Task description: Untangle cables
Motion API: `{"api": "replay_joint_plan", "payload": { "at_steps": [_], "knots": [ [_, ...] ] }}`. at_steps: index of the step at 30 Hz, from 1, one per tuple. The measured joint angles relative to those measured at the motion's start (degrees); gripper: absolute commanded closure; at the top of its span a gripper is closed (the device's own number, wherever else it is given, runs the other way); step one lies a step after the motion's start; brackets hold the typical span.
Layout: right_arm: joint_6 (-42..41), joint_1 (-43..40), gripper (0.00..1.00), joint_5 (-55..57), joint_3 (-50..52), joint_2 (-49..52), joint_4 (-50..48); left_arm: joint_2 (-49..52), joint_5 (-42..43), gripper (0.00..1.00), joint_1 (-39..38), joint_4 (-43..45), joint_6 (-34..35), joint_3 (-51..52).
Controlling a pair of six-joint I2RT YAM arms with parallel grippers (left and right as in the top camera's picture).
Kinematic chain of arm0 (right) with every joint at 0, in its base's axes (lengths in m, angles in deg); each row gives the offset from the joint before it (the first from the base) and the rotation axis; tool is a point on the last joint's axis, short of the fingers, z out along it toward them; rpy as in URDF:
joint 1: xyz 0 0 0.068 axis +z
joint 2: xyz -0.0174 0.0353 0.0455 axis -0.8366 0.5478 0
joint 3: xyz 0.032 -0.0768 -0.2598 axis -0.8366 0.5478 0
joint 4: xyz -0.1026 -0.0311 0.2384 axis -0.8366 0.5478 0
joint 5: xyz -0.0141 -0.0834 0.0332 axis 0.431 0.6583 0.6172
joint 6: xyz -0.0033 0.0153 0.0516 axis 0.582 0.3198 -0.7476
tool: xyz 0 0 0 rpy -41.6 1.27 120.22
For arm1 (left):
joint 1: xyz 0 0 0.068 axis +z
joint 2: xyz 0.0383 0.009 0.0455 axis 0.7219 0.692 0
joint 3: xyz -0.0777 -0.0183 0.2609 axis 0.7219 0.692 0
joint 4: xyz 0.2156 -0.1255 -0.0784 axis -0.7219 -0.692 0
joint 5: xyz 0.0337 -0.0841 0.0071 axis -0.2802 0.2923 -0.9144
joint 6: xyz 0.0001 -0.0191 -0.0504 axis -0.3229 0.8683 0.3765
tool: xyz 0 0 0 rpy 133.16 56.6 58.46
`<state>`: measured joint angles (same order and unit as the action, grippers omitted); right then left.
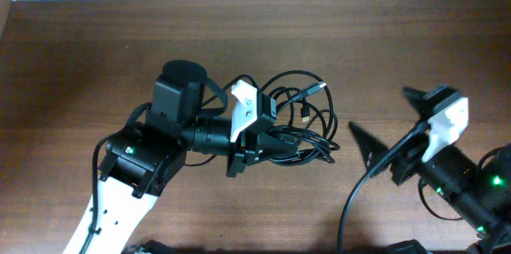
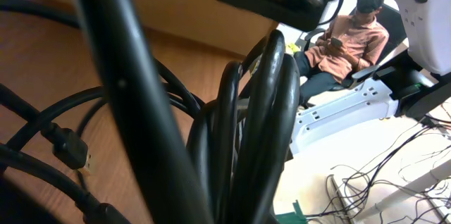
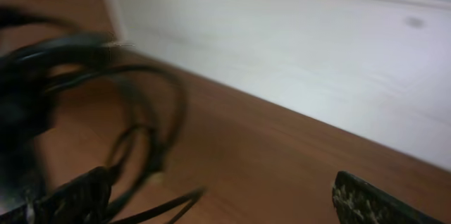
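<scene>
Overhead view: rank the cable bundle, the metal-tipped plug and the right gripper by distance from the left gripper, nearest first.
1. cable bundle: clamped in the left gripper, mid-table.
2. metal-tipped plug: beyond the bundle, toward the table's far edge, at the top of the loop.
3. right gripper: out on the right side, open.

Cables (image 1: 307, 154) held above table (image 1: 80, 46), left of right tool (image 1: 386, 115)

Evenly lit overhead view, right wrist view heavily blurred (left wrist's nearest cables (image 2: 268, 111) look soft).
</scene>
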<state>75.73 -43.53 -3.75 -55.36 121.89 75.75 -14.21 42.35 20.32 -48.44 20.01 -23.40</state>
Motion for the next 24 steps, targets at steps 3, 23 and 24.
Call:
{"api": "replay_joint_plan", "payload": {
  "at_steps": [3,23,24],
  "knots": [
    [4.79,0.0,0.01,-8.09,0.0,0.0,1.62,0.0,0.2,1.0,0.0,0.0,0.63,0.0],
    [17.79,0.0,0.77,-34.05,0.0,8.26,6.4,0.0,1.03,1.0,-4.35,3.76,3.15,0.0],
    [17.84,0.0,0.86,-34.47,0.0,8.5,6.47,0.0,0.7,1.0,-4.35,3.89,3.52,0.0]
  ]
}}
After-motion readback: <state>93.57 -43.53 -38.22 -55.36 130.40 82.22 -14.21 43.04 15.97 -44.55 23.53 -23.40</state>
